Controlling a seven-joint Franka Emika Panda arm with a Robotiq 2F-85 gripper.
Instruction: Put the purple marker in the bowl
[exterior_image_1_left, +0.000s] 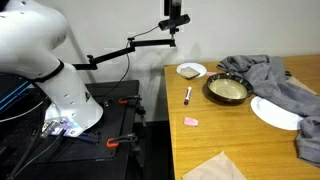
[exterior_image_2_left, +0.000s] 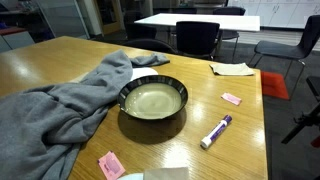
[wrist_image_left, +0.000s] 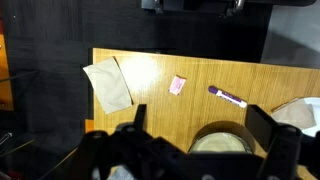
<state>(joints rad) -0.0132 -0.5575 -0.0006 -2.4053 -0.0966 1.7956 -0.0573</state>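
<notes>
The purple marker (exterior_image_1_left: 187, 95) lies flat on the wooden table, its purple end nearest the table's edge. It also shows in the other exterior view (exterior_image_2_left: 216, 131) and in the wrist view (wrist_image_left: 227, 97). The dark-rimmed bowl (exterior_image_1_left: 227, 101) with a pale inside stands beside it, a short gap apart, and shows in the other exterior view (exterior_image_2_left: 153, 118) and the wrist view (wrist_image_left: 220, 127). My gripper (wrist_image_left: 198, 110) is open and empty, high above the table, with the bowl between its fingers in the wrist view. It is at the top edge of one exterior view and out of the other.
A grey cloth (exterior_image_1_left: 270, 75) lies against the bowl's far side. A small white bowl (exterior_image_1_left: 191, 70), a flat white plate (exterior_image_1_left: 275, 112), a small pink square piece (exterior_image_1_left: 191, 121) and a beige napkin (exterior_image_1_left: 215, 168) are on the table. A camera stand (exterior_image_1_left: 175, 20) rises beside the table's edge.
</notes>
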